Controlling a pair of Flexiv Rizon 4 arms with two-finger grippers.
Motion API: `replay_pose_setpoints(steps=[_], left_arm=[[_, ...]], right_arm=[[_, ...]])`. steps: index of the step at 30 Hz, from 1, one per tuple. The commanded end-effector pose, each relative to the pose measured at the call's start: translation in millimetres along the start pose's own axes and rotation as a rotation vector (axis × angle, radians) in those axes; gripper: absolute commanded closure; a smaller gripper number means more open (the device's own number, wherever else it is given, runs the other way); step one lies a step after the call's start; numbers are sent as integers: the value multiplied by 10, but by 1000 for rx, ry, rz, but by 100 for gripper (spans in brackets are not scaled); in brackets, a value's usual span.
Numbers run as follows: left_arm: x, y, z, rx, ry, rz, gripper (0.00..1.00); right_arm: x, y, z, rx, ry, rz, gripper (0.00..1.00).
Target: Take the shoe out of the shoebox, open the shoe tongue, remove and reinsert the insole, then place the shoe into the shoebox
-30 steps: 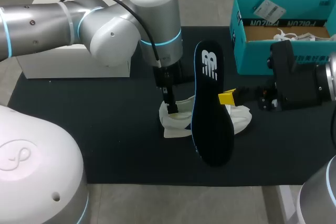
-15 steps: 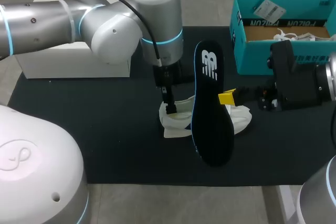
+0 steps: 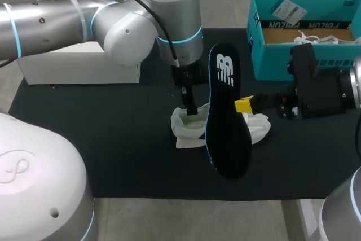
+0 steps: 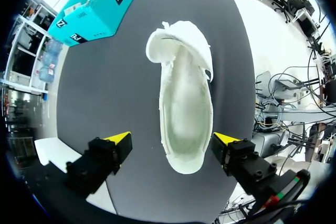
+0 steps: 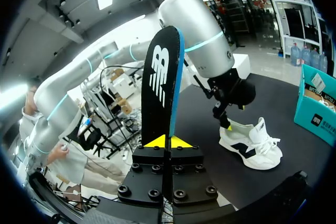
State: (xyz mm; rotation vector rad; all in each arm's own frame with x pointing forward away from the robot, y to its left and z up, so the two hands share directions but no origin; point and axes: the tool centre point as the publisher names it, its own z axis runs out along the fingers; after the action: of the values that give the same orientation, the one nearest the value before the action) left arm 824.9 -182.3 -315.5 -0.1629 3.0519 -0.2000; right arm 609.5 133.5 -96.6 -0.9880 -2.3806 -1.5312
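Observation:
A white shoe (image 3: 189,131) lies on the black mat (image 3: 113,139) at mid-table. My left gripper (image 3: 190,110) hangs over its heel end. In the left wrist view the shoe (image 4: 185,114) shows its hollow opening from above, with the left gripper (image 4: 173,138) open and one yellow fingertip (image 4: 119,137) on each side, apart from it. My right gripper (image 3: 243,105) is shut on the black insole (image 3: 227,122), held edge-up over the shoe's toe half. In the right wrist view the insole (image 5: 161,90) stands upright from the right gripper (image 5: 168,141), with the shoe (image 5: 251,148) beyond.
The teal shoebox (image 3: 304,32) stands open at the back right with paper inside, and its corner shows as the shoebox (image 5: 317,108) in the right wrist view. A white box (image 3: 79,66) sits at the back left. Bare mat lies in front of the shoe.
My left gripper has shifted a little to the right and farther back over the shoe's heel. The right arm and the insole have not moved.

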Motion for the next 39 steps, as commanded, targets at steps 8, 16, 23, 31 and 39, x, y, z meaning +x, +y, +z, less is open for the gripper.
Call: replay_pose_setpoints(steps=[8,16,23,31,39], left_arm=[[-251,-341,324,30,55,21,0],[-253,-493,527,34,89,33,18],[-219,-578,662,41,125,28,51],[-146,-589,742,26,146,27,100],[-67,-547,729,20,163,35,100]], right_arm=[[32,-26,9,-4,-7,1,100],[32,-26,9,-4,-7,1,100],[32,-26,9,-4,-7,1,100],[32,-26,9,-4,-7,1,100],[32,-26,9,-4,-7,1,100]])
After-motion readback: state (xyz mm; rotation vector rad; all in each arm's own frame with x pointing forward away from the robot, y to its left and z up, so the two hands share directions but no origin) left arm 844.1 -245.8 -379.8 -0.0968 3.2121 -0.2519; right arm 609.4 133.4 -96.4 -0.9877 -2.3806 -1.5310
